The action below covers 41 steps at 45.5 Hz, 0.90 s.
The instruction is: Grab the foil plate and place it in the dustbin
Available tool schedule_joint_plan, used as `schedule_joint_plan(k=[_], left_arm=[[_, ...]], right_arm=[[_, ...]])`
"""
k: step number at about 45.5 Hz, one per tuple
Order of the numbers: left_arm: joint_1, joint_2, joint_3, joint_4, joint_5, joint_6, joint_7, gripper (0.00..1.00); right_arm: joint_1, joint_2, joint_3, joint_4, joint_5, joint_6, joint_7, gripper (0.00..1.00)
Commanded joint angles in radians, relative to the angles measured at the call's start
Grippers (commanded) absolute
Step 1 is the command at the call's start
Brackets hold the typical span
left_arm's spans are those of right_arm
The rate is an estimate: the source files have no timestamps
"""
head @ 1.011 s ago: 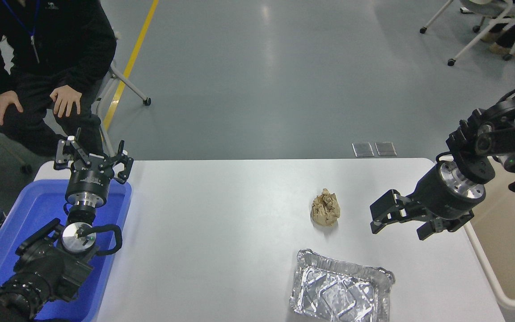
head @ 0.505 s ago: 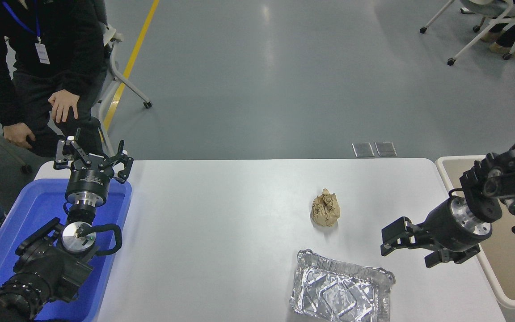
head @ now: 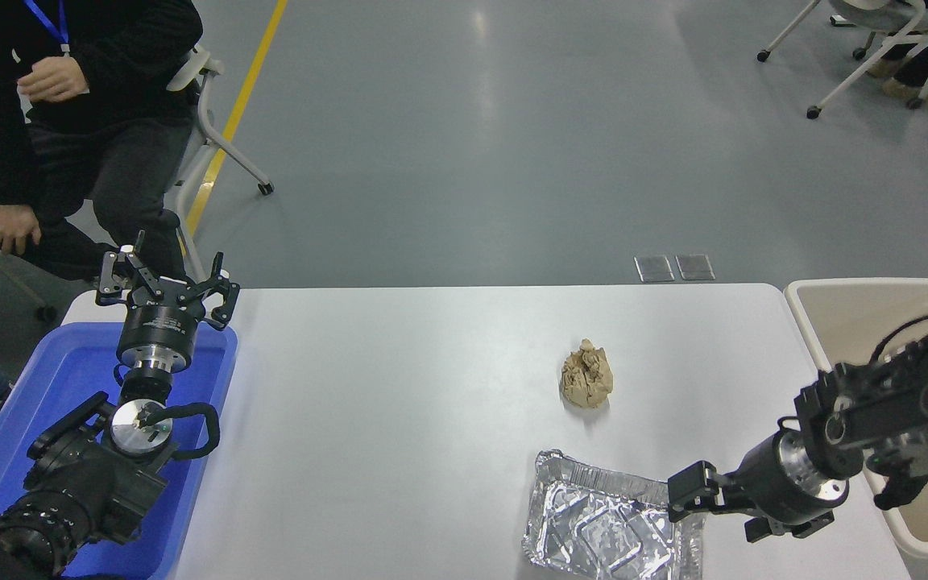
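The shiny silver foil plate (head: 597,528) lies on the white table (head: 399,403) near its front edge, right of centre. My right gripper (head: 715,507) is open and low at the plate's right rim, with one finger (head: 688,488) over the far right corner of the rim; I cannot tell whether it touches. The beige dustbin (head: 863,300) stands off the table's right edge, partly hidden by my right arm. My left gripper (head: 166,283) is open and parked over the blue tray at the lower left.
A small crumpled tan paper ball (head: 587,375) lies on the table beyond the plate. A blue plastic tray (head: 45,387) sits at the left edge. A person in black (head: 69,97) is at the far left. Chairs (head: 875,48) stand on the floor behind.
My right gripper has moved down and toward the front of the table, from beside the paper ball to the foil plate's right rim. The person at the far left has shifted and raised a hand.
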Motion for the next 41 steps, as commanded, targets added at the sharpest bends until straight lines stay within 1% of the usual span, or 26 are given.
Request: schedule_joint_plan(k=[1, 14, 21, 33, 37, 39, 41], left_arm=[[0.000, 0.000, 0.000, 0.000, 0.001, 0.000, 0.000, 0.99], [0.000, 0.000, 0.000, 0.000, 0.000, 0.000, 0.000, 0.99], [0.000, 0.000, 0.000, 0.000, 0.000, 0.000, 0.000, 0.99], [0.000, 0.000, 0.000, 0.000, 0.000, 0.000, 0.000, 0.99], [0.000, 0.000, 0.000, 0.000, 0.000, 0.000, 0.000, 0.99], [0.000, 0.000, 0.000, 0.000, 0.000, 0.000, 0.000, 0.99], [0.000, 0.000, 0.000, 0.001, 0.000, 0.000, 0.000, 0.99]], right_arm=[[-0.088, 0.030, 0.021, -0.036, -0.001, -0.100, -0.001, 1.00], [-0.164, 0.044, 0.033, -0.102, -0.006, -0.143, -0.001, 1.00], [-0.198, 0.046, 0.039, -0.125, -0.040, -0.167, -0.001, 1.00], [-0.198, 0.046, 0.041, -0.127, -0.038, -0.172, -0.001, 0.97], [-0.201, 0.046, 0.039, -0.127, -0.040, -0.172, -0.001, 0.89], [-0.203, 0.046, 0.039, -0.127, -0.043, -0.172, -0.001, 0.77], [-0.209, 0.046, 0.039, -0.127, -0.046, -0.172, 0.000, 0.70]])
